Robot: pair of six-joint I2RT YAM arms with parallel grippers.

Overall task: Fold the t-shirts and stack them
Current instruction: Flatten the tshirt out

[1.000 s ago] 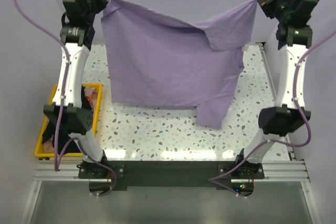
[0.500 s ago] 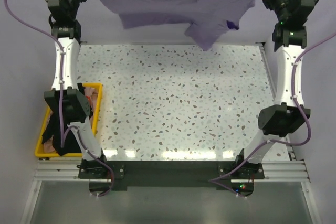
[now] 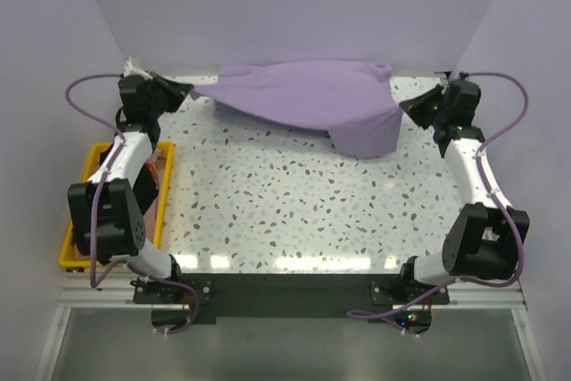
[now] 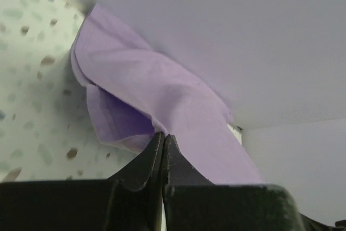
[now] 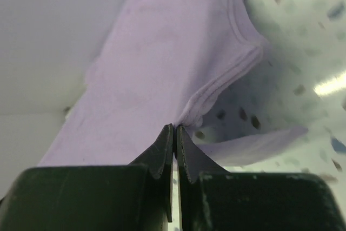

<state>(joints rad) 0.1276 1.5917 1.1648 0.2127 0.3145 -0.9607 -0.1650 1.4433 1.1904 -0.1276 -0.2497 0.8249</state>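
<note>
A pale lavender t-shirt lies stretched across the far end of the speckled table, one part hanging down at its near right. My left gripper is shut on its left edge, well above the table; in the left wrist view the black fingertips pinch the lavender cloth. My right gripper is shut on the shirt's right edge, and the right wrist view shows its tips clamped on a hemmed edge of the shirt. A black t-shirt lies in the yellow crate.
The yellow crate stands off the table's left side beside the left arm and holds more clothing. A lavender wall rises just behind the table's far edge. The speckled tabletop stretches from the shirt to the arm bases.
Both arms have swung down and forward from holding the shirt high in the air. The lavender shirt has come down onto the far part of the table, still held at both ends.
</note>
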